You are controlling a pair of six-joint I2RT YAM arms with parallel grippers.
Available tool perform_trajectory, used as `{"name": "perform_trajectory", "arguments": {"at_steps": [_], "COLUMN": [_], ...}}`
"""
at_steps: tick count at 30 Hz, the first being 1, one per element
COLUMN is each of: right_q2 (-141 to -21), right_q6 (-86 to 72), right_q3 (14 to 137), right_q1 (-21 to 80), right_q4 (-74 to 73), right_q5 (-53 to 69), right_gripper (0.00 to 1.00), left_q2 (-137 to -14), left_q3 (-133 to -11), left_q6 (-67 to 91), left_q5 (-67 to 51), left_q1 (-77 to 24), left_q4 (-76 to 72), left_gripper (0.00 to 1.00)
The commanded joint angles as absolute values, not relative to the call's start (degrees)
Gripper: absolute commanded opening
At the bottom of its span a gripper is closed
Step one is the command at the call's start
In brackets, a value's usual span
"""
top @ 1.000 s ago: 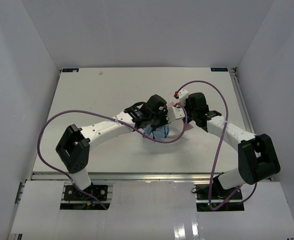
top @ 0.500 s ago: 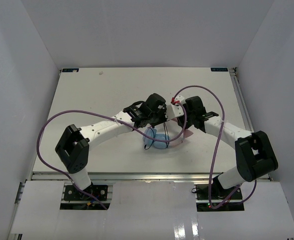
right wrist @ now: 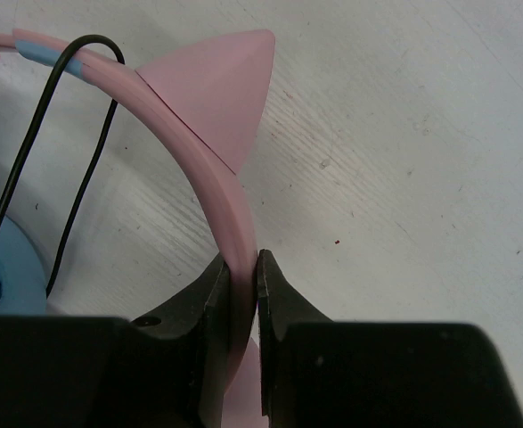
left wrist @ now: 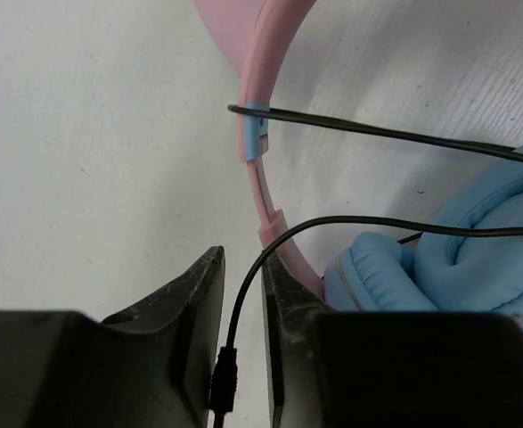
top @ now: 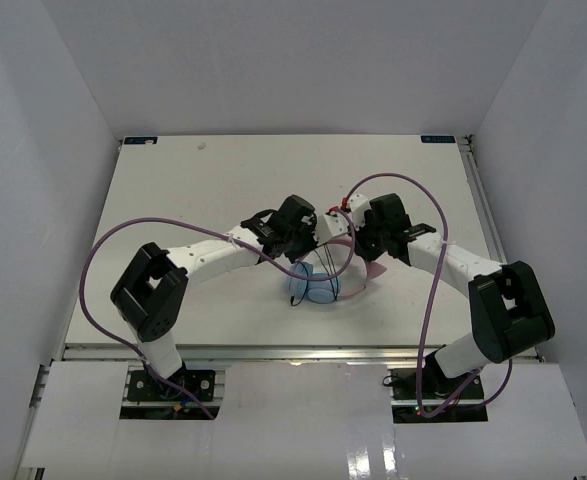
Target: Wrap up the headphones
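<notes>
The headphones lie at the table's middle, with the light blue earcups (top: 313, 287) in front of both grippers and the pink headband (top: 374, 268) curving to the right. My left gripper (top: 305, 240) sits just behind the earcups. In the left wrist view it (left wrist: 241, 269) is opening at the plug end of the thin black cord (left wrist: 223, 379). The cord loops up over the headband (left wrist: 259, 178) and across an earcup (left wrist: 475, 259). My right gripper (right wrist: 243, 267) is shut on the pink headband (right wrist: 230, 214), just below its pink triangular ear (right wrist: 212, 89).
Thick purple robot cables (top: 428, 215) arc over both arms near the headphones. The white table (top: 203, 180) ends in walls at left, right and back. A metal rail (top: 273, 352) runs along the near edge.
My left gripper has moved down and slightly left. My right gripper has shifted slightly toward the near edge with the headband.
</notes>
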State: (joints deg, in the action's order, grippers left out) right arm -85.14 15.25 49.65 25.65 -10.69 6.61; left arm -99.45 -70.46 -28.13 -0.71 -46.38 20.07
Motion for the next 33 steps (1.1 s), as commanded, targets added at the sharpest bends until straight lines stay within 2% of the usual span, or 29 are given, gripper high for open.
{"name": "perform_trajectory", "arguments": {"at_steps": [1, 3, 9, 15, 17, 19, 23, 25, 27, 28, 33], "right_q2": [-83.46, -83.41, -83.99, -84.73, -84.82, -84.91, -84.90, -84.86, -84.81, -84.82, -84.42], "right_q6": [14.63, 14.68, 14.59, 14.42, 14.50, 14.53, 15.05, 15.25, 15.21, 15.25, 16.57], "right_q3": [49.00, 48.89, 49.05, 49.61, 49.94, 50.26, 51.14, 51.85, 52.38, 52.44, 53.72], "right_q1": [26.02, 25.95, 26.02, 25.91, 25.83, 25.69, 25.01, 24.62, 24.23, 24.05, 23.42], "right_q4": [-10.67, -10.72, -10.63, -10.93, -11.19, -11.65, -13.33, -14.01, -14.76, -14.88, -17.71], "right_q5": [10.45, 10.68, 9.91, 8.83, 8.34, 8.23, 9.04, 9.87, 10.88, 11.37, 15.80], "right_gripper": [0.08, 0.08, 0.08, 0.08, 0.11, 0.18, 0.48, 0.62, 0.75, 0.78, 0.93], "left_q2": [-99.35, -99.40, -96.87, -91.96, -90.38, -87.13, -80.45, -77.13, -75.07, -74.97, -74.91], "left_q3": [-69.15, -68.91, -68.06, -65.04, -63.26, -59.60, -54.74, -53.59, -52.22, -52.08, -50.81], "left_q6": [-25.95, -25.69, -25.76, -26.70, -26.61, -26.19, -22.31, -20.08, -17.86, -17.69, -14.58], "left_q5": [-3.14, -3.34, -2.89, -2.39, -2.71, -2.65, -1.94, -2.14, -2.77, -3.06, -4.16], "left_q1": [-45.03, -44.61, -43.26, -40.81, -40.05, -39.73, -39.58, -39.07, -38.94, -38.91, -38.53], "left_q4": [16.90, 16.70, 17.25, 19.46, 20.10, 20.81, 20.24, 20.35, 19.78, 19.66, 18.11], "left_gripper": [0.39, 0.48, 0.67, 0.72, 0.74, 0.76, 0.86, 0.87, 0.94, 0.97, 0.98]}}
